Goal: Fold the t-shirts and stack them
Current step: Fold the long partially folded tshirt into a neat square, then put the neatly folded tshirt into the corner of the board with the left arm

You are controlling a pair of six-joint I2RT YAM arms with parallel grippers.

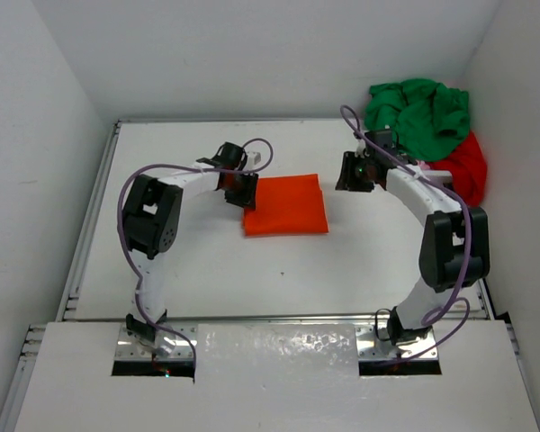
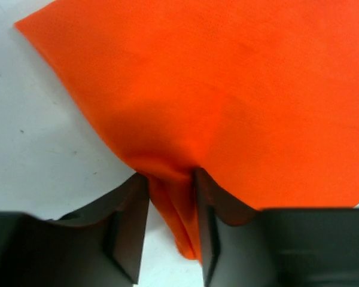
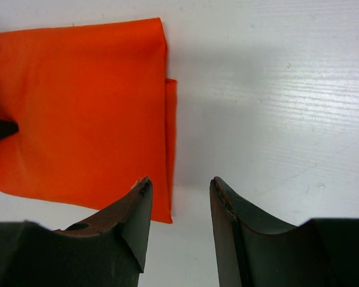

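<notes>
The orange t-shirt (image 1: 285,205) lies folded into a flat rectangle in the middle of the white table. My left gripper (image 1: 241,190) is at its left edge. In the left wrist view a bunched fold of the orange t-shirt (image 2: 227,89) runs between the fingers of the left gripper (image 2: 170,174); the jaws stand apart, with table showing beside the cloth. My right gripper (image 1: 354,173) hangs just right of the shirt, open and empty. In its own view the right gripper (image 3: 180,180) is by the orange t-shirt's (image 3: 78,107) near corner. The green t-shirt (image 1: 420,115) and red t-shirt (image 1: 469,166) lie crumpled at the back right.
White walls close in the table on the left, back and right. A raised rail (image 1: 88,216) runs along the left edge. A bit of pale pink cloth (image 1: 425,166) shows between the right arm and the red shirt. The crumpled heap crowds the back right corner.
</notes>
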